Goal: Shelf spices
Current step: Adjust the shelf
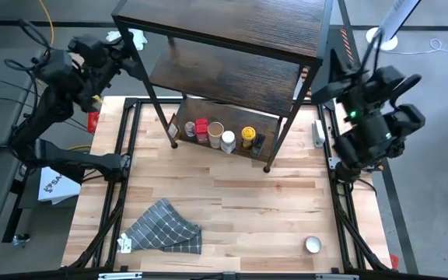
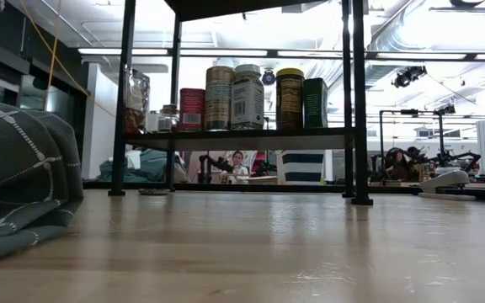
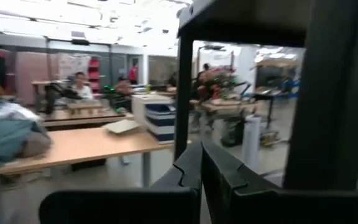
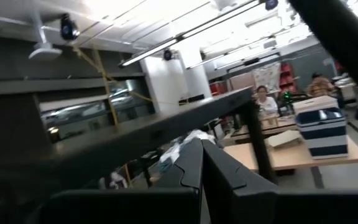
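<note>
The shelf [image 1: 232,70], dark wood boards on a thin black frame, stands at the table's far middle. Several spices [image 1: 222,135] stand in a row on its lowest board [image 2: 242,135]: jars with red, tan, white, yellow and dark lids. My left gripper [image 3: 201,168] is shut and empty, held high beside the shelf's far left corner [image 1: 127,54], with a frame post [image 3: 184,93] just ahead of it. My right gripper [image 4: 202,165] is also shut and empty, raised by the shelf's right side [image 1: 321,92] and looking along a board [image 4: 135,134].
A grey checked cloth [image 1: 166,227] lies crumpled at the near left of the table. A small round silver tin [image 1: 313,245] sits near the front right corner. A white object [image 1: 318,134] lies at the right edge. People sit at desks in the room behind.
</note>
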